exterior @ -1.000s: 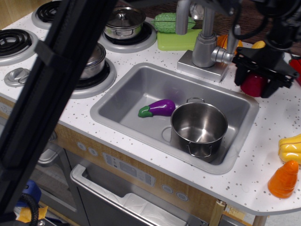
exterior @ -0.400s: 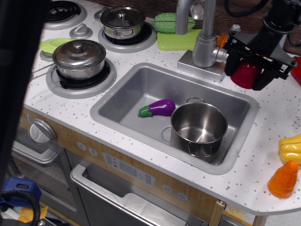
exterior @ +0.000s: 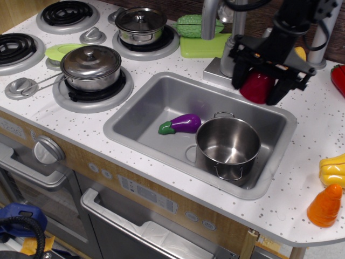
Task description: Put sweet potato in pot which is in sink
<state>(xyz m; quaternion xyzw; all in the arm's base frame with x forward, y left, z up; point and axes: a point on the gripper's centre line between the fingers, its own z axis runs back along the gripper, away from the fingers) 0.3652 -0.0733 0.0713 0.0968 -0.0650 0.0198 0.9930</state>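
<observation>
Observation.image view, change noted: claw (exterior: pixel 260 87), closed on the sweet potato (exterior: pixel 257 86), has travelled left from the frame's right edge and now hangs over the sink (exterior: pixel 132 116) back rim, upper centre-right, just beside the faucet base (exterior: pixel 230 63). Pot (exterior: pixel 228 145): unmoved, lower right of basin, empty, beside the purple eggplant (exterior: pixel 180 123). Judgement: carry under way; release over pot remains.

We see an evenly, brightly lit scene, with light falling from above. Glare streaks the rim of the pot (exterior: pixel 228 144) and the lidded pans' tops. Soft shadows pool inside the sink (exterior: pixel 161 102). Focus is fairly sharp; the lower left corner is dim.
</observation>
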